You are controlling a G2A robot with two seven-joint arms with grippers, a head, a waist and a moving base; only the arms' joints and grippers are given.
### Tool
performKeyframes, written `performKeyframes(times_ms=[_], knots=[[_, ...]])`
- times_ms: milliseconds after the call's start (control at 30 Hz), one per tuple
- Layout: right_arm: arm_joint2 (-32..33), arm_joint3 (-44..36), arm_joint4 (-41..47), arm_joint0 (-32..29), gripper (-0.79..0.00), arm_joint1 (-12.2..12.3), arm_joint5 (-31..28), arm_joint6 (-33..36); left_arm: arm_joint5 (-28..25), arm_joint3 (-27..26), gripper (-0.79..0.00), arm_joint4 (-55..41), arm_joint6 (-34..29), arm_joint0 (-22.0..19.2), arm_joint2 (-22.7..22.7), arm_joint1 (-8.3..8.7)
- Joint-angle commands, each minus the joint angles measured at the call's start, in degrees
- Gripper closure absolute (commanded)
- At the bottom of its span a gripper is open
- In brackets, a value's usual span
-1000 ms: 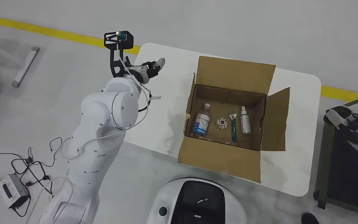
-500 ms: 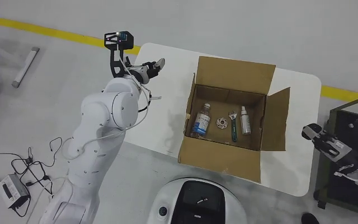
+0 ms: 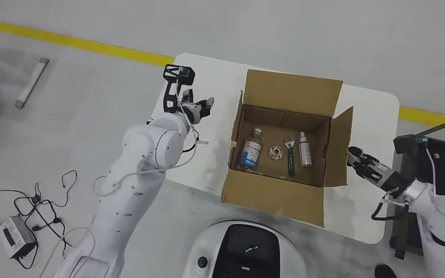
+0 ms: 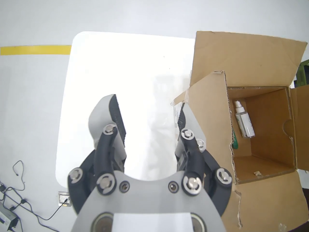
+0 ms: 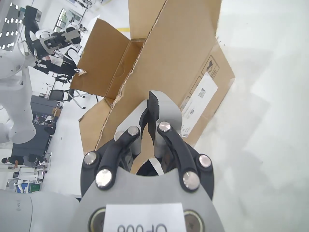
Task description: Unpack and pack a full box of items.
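White table point(image 3: 368, 104), open cardboard box point(image 3: 274, 191) standing on it

Left pincer point(image 3: 206, 104) moved toward box point(image 3: 274, 196); right pincer point(image 3: 353, 154) arrived beside it.

box point(image 5: 169, 56) side: white sticker point(image 5: 202, 90), print too small to read | beside it: handling marks point(image 5: 212, 66), no words legible | right gripper point(image 5: 150, 105) base: white tag point(image 5: 144, 216), characters upside down, cut off | bottle point(image 3: 250, 151) label: illegible
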Motion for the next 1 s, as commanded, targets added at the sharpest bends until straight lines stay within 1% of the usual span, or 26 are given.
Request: performKeyframes(times_ms=[0,167,367,433,633,700,767,900,967], knots=[[-1.2,-0.52,-1.65,0.25,0.0,0.02,0.87,0.19,-0.81,1.4,0.0,-1.74,-0.12,-0.37,-0.28,-0.06],[-4.03,-1.94,-5.54,0.55,0.0,0.04,3.74,0.18,-4.02,4.39,0.0,-1.14,0.46,-0.86,0.74,-0.08],[-6.6,-3.81,-10.81,1.12,0.0,0.19,7.36,1.25,-4.13,4.46,0.0,-0.88,0.58,-0.98,0.79,-0.09],[-7.2,-4.02,-13.37,1.44,0.0,0.3,9.61,2.47,-4.13,4.46,0.0,-0.88,0.58,-0.98,0.79,-0.09],[-9.48,-5.21,-15.51,2.3,0.0,0.35,12.24,3.29,-4.2,4.52,0.0,-0.93,0.89,-0.82,0.79,-0.09],[-9.94,-5.15,-15.64,2.49,0.0,0.38,12.52,3.62,-6.1,5.09,0.0,-1.79,2.25,-0.07,1.32,-0.13],[-10.37,-5.1,-15.73,2.81,0.0,0.41,12.91,3.92,-9.45,5.78,0.0,-2.28,2.41,-0.11,2.4,-0.14],[-10.91,-5.18,-15.59,3.28,0.0,0.49,13.12,4.13,-13.83,7.46,0.0,-3.72,2.81,-0.47,3.72,-0.22],[-10.93,-5.47,-15.46,3.23,0.0,0.55,13.03,4.16,-16.99,7.87,0.0,-4.21,2.84,-0.63,4.98,-0.26]])
